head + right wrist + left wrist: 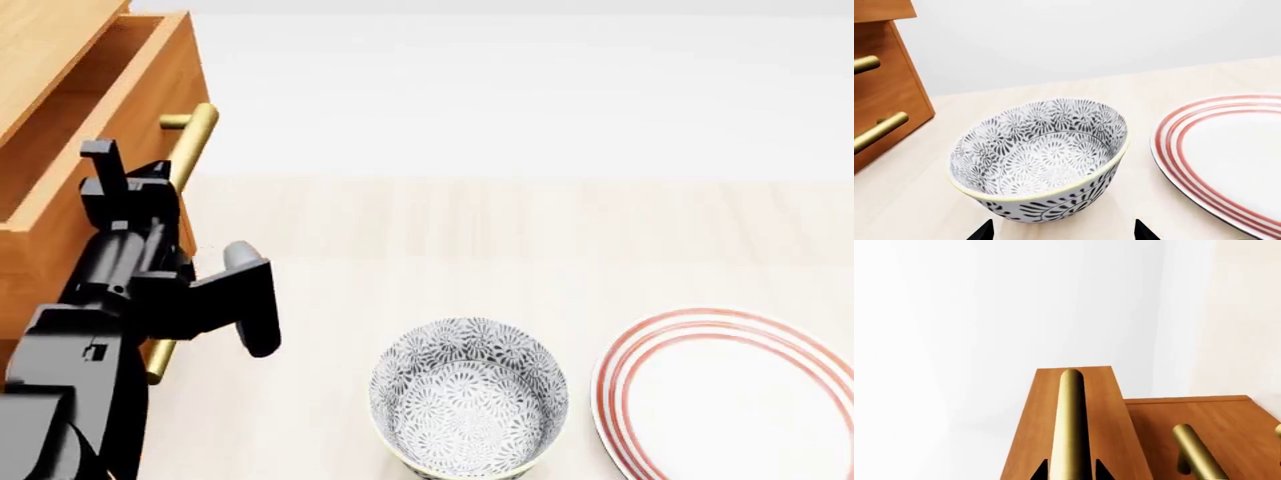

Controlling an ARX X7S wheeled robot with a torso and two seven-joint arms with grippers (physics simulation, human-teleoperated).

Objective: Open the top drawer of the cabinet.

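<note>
The cabinet [127, 120] stands at the left of the head view. Its top drawer [80, 110] is pulled out, showing paler wood inside. My left gripper [130, 182] is at the drawer's brass bar handle [191, 140]. In the left wrist view the two black fingertips [1043, 471] sit tight against either side of the handle [1071, 425], and the top drawer's front [1102, 405] juts out past the lower drawer front [1217, 422]. My right gripper [1064, 231] is open and empty, just in front of the patterned bowl [1041, 155]; it does not show in the head view.
A black-and-white patterned bowl [467, 395] and a white plate with red rings [734, 395] sit on the pale wooden table [534, 230]. The cabinet's lower drawers with brass handles [879, 131] show at the side of the right wrist view.
</note>
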